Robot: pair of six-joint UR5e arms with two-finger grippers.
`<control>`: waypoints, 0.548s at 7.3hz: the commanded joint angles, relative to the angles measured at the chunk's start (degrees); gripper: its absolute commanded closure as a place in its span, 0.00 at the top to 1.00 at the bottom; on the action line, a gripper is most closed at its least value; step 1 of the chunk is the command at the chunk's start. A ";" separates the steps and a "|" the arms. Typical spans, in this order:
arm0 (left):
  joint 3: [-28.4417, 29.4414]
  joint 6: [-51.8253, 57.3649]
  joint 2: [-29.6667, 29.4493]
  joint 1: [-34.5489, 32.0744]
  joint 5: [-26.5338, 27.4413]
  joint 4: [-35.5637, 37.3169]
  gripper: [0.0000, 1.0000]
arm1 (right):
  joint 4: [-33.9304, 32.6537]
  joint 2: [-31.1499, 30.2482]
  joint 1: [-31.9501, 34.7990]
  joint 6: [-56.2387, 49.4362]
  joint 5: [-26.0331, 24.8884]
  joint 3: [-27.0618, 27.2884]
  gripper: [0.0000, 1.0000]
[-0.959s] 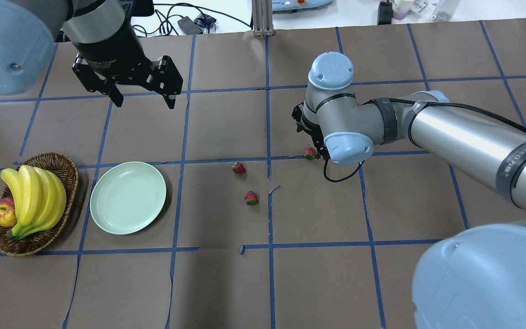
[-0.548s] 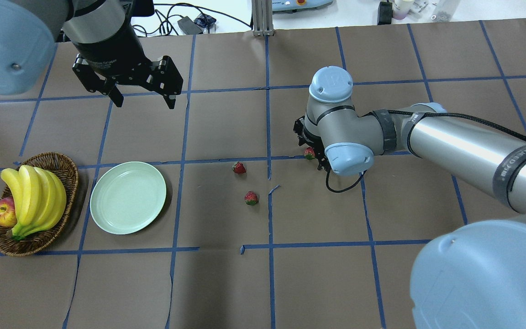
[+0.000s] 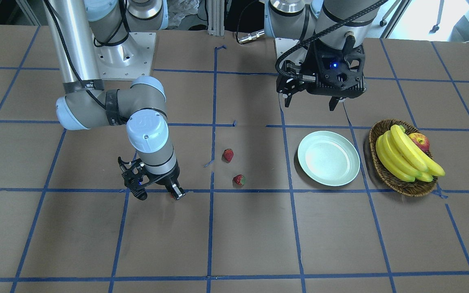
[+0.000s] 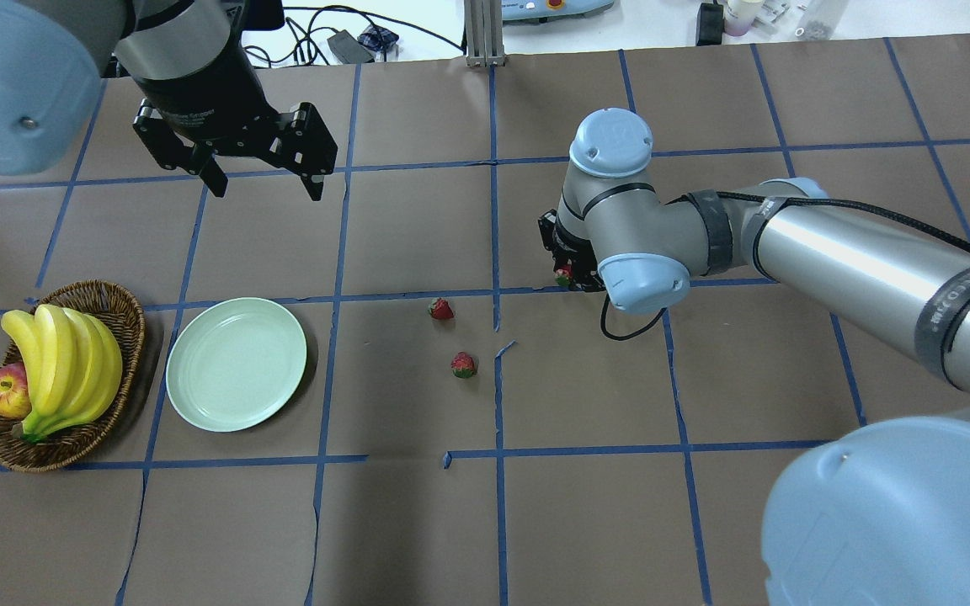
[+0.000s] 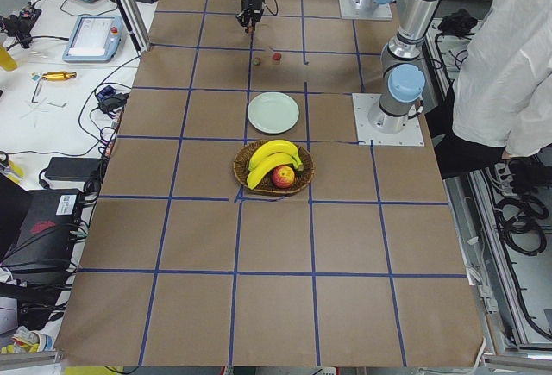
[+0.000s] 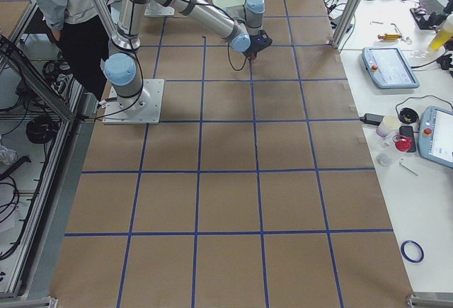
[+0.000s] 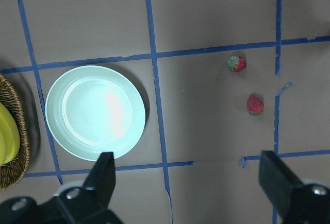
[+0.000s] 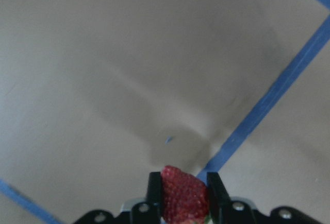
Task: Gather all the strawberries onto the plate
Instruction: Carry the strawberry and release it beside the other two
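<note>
My right gripper is shut on one red strawberry and holds it a little above the brown table; in the overhead view this strawberry shows just under the wrist. Two more strawberries lie on the table near the middle, also in the left wrist view. The pale mint plate lies empty to their left. My left gripper is open and empty, high above the table beyond the plate.
A brown wicker basket with bananas and an apple stands just left of the plate. Blue tape lines cross the table. A person stands behind the robot's base.
My right gripper has moved slightly down and closed, with the strawberry between its fingers and more hidden under the wrist. The left arm has not moved.
</note>
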 commanded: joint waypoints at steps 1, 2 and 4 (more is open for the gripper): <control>0.00 0.00 0.09 0.00 0.19 0.00 1.00 | 2.95 -2.60 4.58 -4.02 8.32 -1.98 0.00; 0.00 0.00 0.18 0.00 0.19 -0.08 1.00 | 2.97 -2.35 10.00 -6.31 9.38 -1.81 0.00; 0.00 0.00 0.27 0.00 0.19 -0.08 1.00 | 4.37 -1.39 18.55 -8.35 8.43 -1.64 0.00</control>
